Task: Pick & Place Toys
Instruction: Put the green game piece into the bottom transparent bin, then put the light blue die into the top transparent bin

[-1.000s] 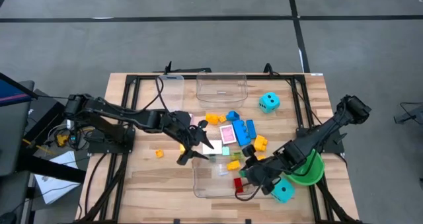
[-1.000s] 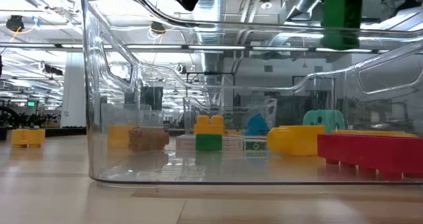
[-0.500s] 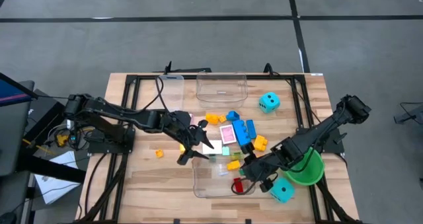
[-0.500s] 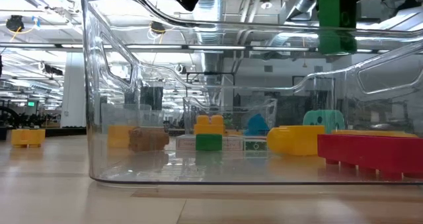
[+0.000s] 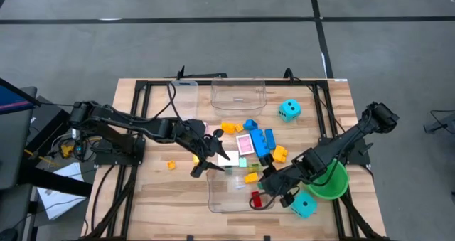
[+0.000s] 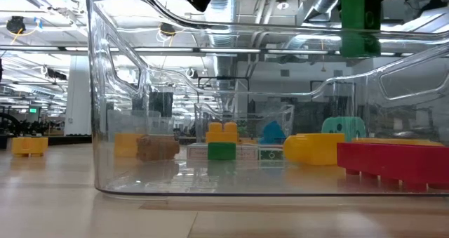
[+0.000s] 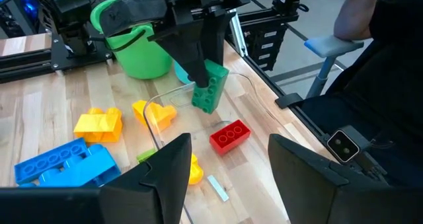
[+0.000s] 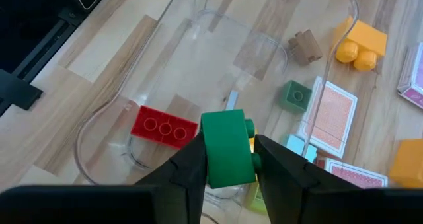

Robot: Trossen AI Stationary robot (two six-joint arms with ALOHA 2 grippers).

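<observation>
My right gripper [image 5: 267, 186] is shut on a green brick [image 8: 227, 148] and holds it above the near clear tub [image 5: 215, 198]. A red brick [image 8: 164, 128] lies on that tub's floor. My left gripper [image 5: 212, 163] stands open and empty above the tub's far left corner. Loose toys lie on the table beyond the tub: blue bricks [image 5: 263, 141], yellow and orange bricks [image 5: 231, 128], pink-backed cards [image 5: 245, 143]. The low view shows the green brick [image 6: 361, 20] high over the tub. My right gripper pinches the green brick's upper end [image 7: 203, 71] between its two fingers, one on each flat side. The fingers slant down from the table's right. The brick hangs below them, long side nearly upright, clear of the tub and its floor.
A green bowl [image 5: 331, 184] sits under my right arm, with a cyan die [image 5: 304, 206] beside it near the front edge. A second die [image 5: 288, 111] and two more clear tubs [image 5: 238, 95] stand at the far side. A small yellow brick [image 5: 170, 165] lies alone at left.
The green brick in my right gripper reaches a little lower over the tub than it did a second ago. In the high view the gripper has hardly moved.
</observation>
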